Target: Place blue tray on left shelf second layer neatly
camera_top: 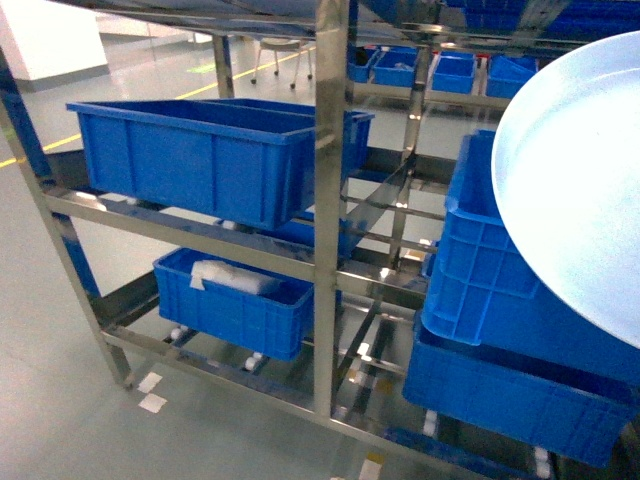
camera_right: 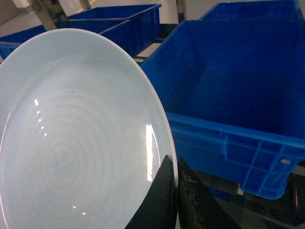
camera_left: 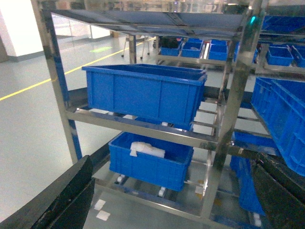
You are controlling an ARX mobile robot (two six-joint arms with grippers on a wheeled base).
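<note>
Glossy grey flooring with a yellow line [camera_top: 40, 150] runs behind a shiny stainless-steel rack [camera_top: 331, 200] that fills the head view. On the rack's left bay, the left shelf second layer [camera_top: 190, 232] carries a large blue crate [camera_top: 200, 160]; one tier below that crate sits a smaller blue crate [camera_top: 235, 300] holding a white bundle [camera_top: 232, 277]. Right of the rack's central upright, two more blue crates [camera_top: 500, 330] are stacked at an angle.

Closest to the head camera, right of that upright, the blue tray [camera_top: 580, 170] is held up in the air, tilted, its pale face with faint concentric rings turned toward the lens and covering part of the stacked crates. It is well apart from the left bay.

From the right wrist view, the right gripper [camera_right: 174, 191] is clamped on the tray's rim, one dark finger on each face of the edge, with an open blue crate [camera_right: 228, 95] just beyond it.

From the left wrist view, the left gripper [camera_left: 167, 200] faces the left bay with its dark fingers [camera_left: 66, 195] spread wide apart, holding nothing.
</note>
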